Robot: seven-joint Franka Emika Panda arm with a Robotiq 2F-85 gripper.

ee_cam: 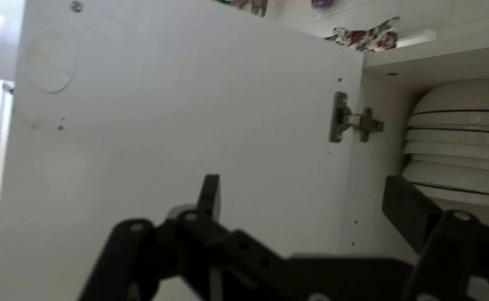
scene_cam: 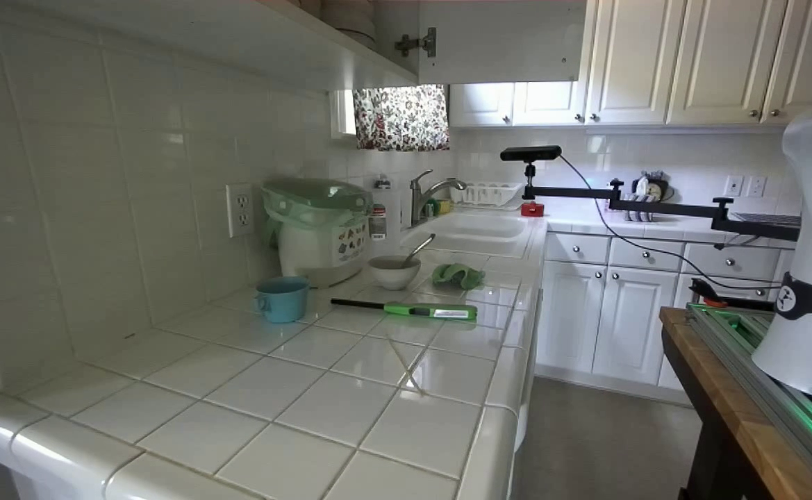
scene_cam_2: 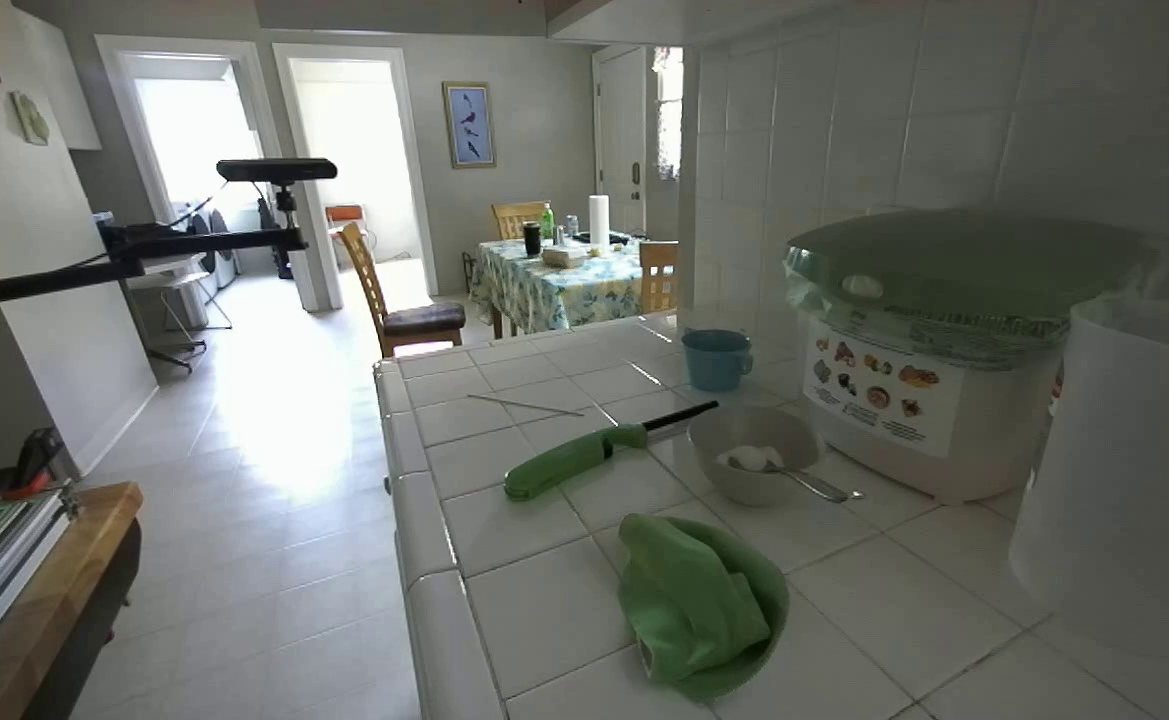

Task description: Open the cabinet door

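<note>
Wrist view catches the fingers (ee_cam: 411,209) spread wide, a clear gap between their tips. The door (ee_cam: 185,125) stands open beyond them, its inner face filling much of the view and its free edge out past the finger at picture left. Whether they touch it I cannot tell. A metal hinge (ee_cam: 355,120) sits ahead of the fingertips, between them sideways and closer to the one at picture right. Past that finger, inside the cabinet (ee_cam: 374,167), dishes (ee_cam: 462,133) stand stacked. Farther off than the hinge, a flowered curtain (ee_cam: 369,39) partly shows.
</note>
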